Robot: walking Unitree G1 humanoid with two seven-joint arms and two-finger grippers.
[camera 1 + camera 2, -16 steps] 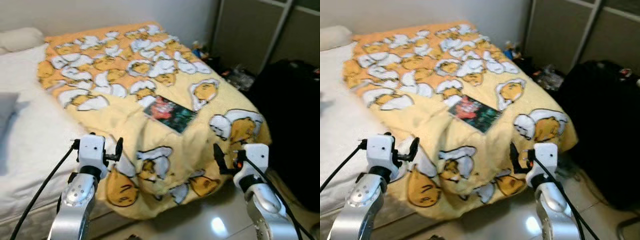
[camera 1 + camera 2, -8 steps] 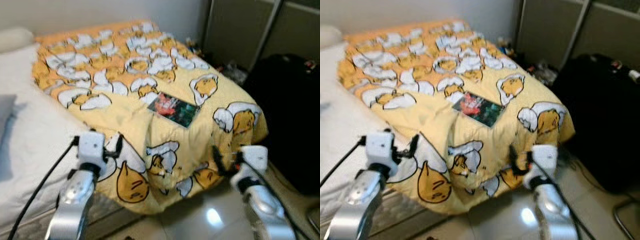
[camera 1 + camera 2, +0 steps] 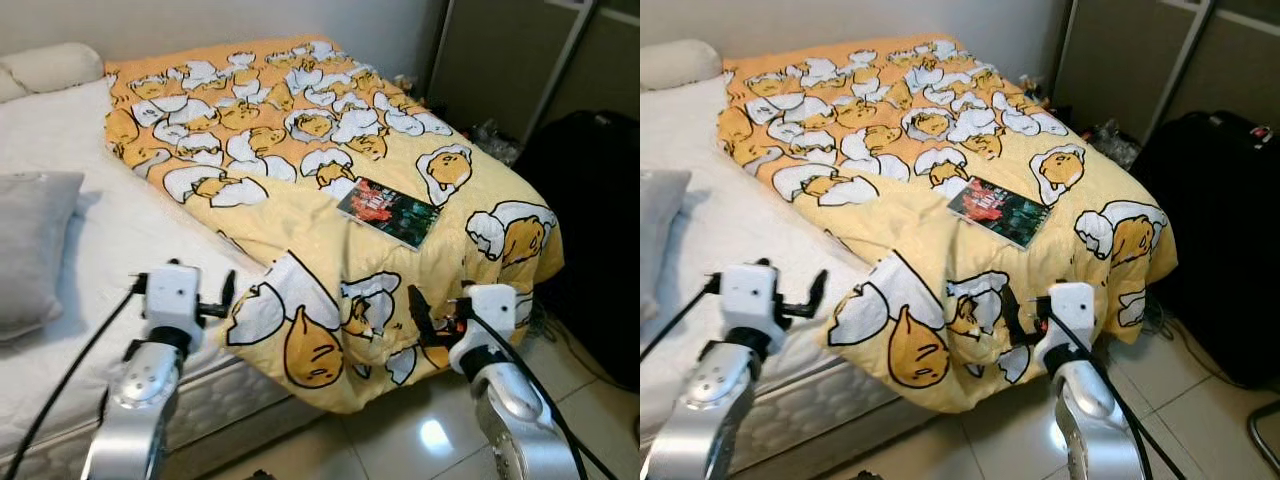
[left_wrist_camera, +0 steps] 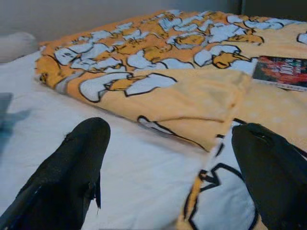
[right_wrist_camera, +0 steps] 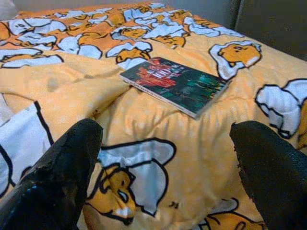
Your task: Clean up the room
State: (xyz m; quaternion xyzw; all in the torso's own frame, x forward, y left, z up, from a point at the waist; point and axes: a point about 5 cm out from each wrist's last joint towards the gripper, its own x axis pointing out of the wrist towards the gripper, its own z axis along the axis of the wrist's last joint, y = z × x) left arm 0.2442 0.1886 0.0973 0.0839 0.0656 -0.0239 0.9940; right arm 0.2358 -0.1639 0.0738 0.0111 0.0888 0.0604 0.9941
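A yellow blanket (image 3: 300,160) printed with egg characters lies rumpled over the right half of the bed, one corner hanging down at the foot. A dark book (image 3: 388,211) with a red and green cover rests flat on it. My left gripper (image 3: 225,295) hovers open at the bed's near edge, just left of the hanging corner. Open as well, my right gripper (image 3: 418,308) sits close to the blanket's drooping front corner. In the right wrist view the book (image 5: 175,84) lies ahead between the fingers (image 5: 62,163).
The white mattress (image 3: 110,240) is bare on the left, with a grey pillow (image 3: 35,240) and a white pillow (image 3: 50,65). A large black bag (image 3: 595,200) stands right of the bed. Small clutter (image 3: 490,135) lies by the wardrobe doors. Glossy tiled floor (image 3: 420,440) lies below.
The camera has shifted, bringing the grey pillow and more of the mattress into view. Both grippers stay open near the blanket's front edge.
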